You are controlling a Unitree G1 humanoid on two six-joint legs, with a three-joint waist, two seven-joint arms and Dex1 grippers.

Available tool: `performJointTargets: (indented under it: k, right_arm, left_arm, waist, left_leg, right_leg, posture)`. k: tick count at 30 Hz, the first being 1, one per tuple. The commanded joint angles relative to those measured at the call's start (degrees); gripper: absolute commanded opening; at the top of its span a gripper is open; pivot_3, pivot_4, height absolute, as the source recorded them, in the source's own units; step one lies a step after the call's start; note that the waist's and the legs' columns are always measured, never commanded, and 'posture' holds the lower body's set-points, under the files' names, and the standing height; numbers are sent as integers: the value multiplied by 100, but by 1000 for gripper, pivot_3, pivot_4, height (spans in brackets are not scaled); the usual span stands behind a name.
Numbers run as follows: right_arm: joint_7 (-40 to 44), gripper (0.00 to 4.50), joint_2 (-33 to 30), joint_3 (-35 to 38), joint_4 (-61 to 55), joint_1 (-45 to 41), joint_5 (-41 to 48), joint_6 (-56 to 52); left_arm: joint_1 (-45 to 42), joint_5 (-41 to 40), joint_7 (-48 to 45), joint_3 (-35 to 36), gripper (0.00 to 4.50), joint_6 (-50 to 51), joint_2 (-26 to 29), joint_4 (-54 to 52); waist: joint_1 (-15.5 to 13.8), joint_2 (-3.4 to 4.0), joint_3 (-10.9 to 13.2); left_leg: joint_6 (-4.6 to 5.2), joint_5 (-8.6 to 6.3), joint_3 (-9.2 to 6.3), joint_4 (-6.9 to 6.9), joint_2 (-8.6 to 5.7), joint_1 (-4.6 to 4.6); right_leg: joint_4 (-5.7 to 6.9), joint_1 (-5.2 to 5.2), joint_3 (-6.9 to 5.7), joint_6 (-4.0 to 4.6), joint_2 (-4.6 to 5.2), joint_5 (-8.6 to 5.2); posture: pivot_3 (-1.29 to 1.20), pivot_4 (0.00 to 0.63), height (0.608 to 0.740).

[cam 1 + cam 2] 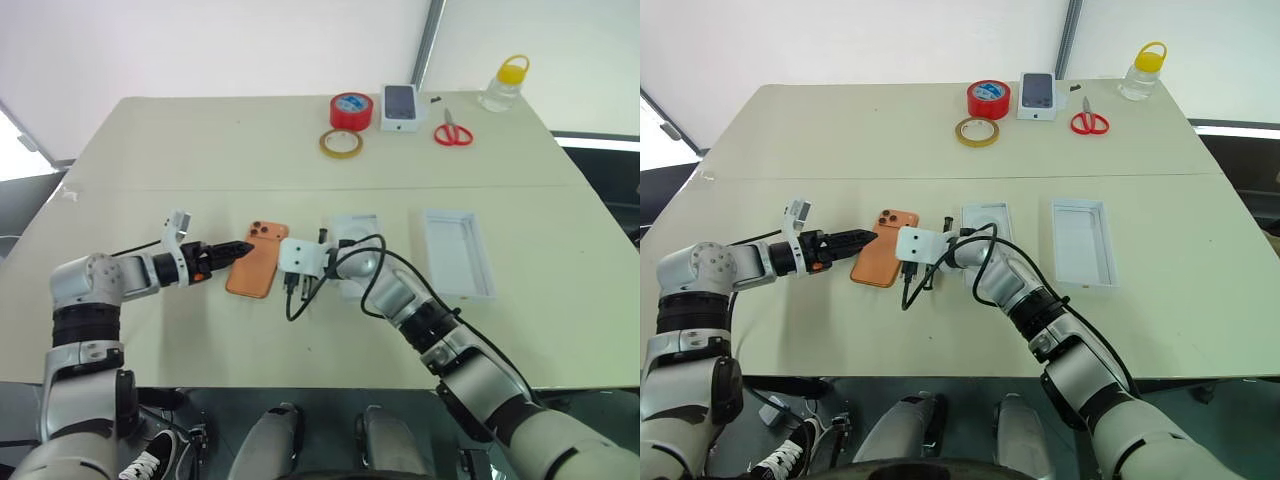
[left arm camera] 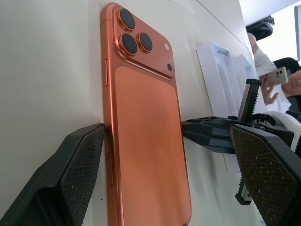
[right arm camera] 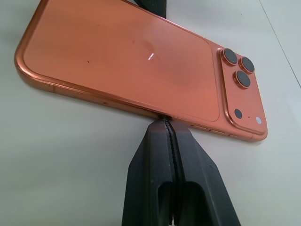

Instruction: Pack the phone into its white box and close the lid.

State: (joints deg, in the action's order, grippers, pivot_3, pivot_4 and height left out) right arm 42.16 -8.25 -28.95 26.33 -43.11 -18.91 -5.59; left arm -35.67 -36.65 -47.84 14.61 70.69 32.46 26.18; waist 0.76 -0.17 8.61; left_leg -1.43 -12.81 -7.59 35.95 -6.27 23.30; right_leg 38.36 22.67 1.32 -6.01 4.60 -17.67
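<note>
The orange phone (image 1: 256,265) lies back up on the table, its three lenses at the far end. My left gripper (image 2: 169,188) is open and low over the phone's middle, with one finger (image 2: 70,179) against one long edge and the other finger (image 2: 268,174) well clear of the opposite edge. My right gripper (image 3: 165,125) is shut with nothing in it, and its tips rest against the phone's other long edge. The white box (image 1: 352,232) with its moulded insert lies just behind my right wrist. The lid (image 1: 458,252) lies open side up further right.
At the table's far side stand a red tape roll (image 1: 351,110), a yellow tape roll (image 1: 341,143), a small white box with a phone picture (image 1: 399,107), red scissors (image 1: 453,132) and a yellow-capped bottle (image 1: 505,85). A person's hand (image 2: 282,80) holds a phone beyond the table.
</note>
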Motion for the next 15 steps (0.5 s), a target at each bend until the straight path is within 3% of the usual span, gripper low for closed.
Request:
performJointTargets:
  k: [1,15]
  right_arm:
    - [3,29,156,-92,-72,-18,24,149]
    - [-16,29,129,-93,-4,5,-69,324]
  left_arm:
    - [-81,-173,-71,-362,4402,309,-448,-151]
    - [-316,-317,581,-54,4402,971,-624,-885]
  waist:
    - [0,0,0]
    - [24,-3,0]
  left_leg:
    - [0,0,0,0,0,0]
    - [0,0,-1,0,1,1]
  right_leg:
    - [0,0,0,0,0,0]
    - [0,1,0,0,-2,0]
  posture:
    - [0,150,740]
    - [0,150,740]
